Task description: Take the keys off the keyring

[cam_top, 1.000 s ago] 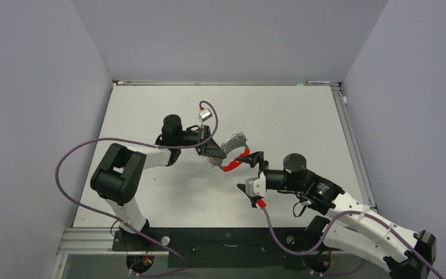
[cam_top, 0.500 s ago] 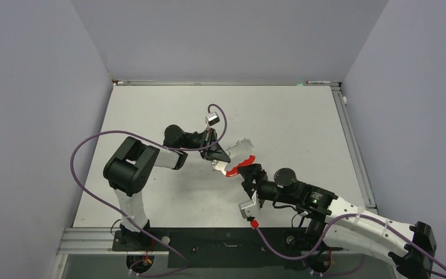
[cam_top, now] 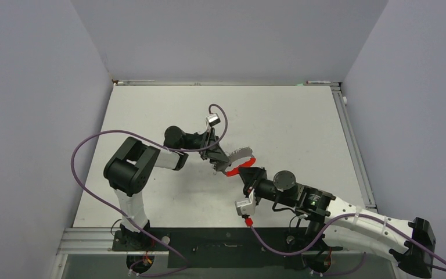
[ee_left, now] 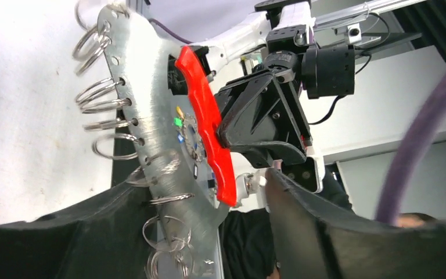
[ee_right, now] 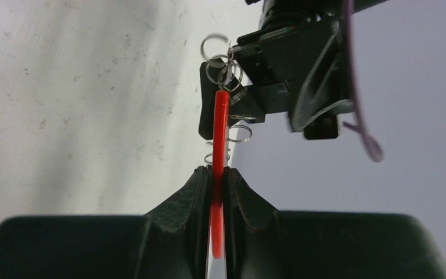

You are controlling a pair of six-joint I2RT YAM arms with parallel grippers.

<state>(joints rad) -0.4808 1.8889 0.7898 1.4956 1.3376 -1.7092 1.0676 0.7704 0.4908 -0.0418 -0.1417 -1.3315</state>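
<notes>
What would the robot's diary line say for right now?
right gripper: shut on red strap | left gripper: at metal end of keyring, grip unclear | keys: none clearly visible

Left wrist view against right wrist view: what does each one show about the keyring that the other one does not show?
Only the left wrist view: the broad face of the silver plate, its row of holes threaded with wire rings, and the right gripper from outside. Only the right wrist view: the red piece edge-on, pinched between that gripper's fingers, and the left gripper from outside. Both: the red piece, the wire rings and the white table.
</notes>
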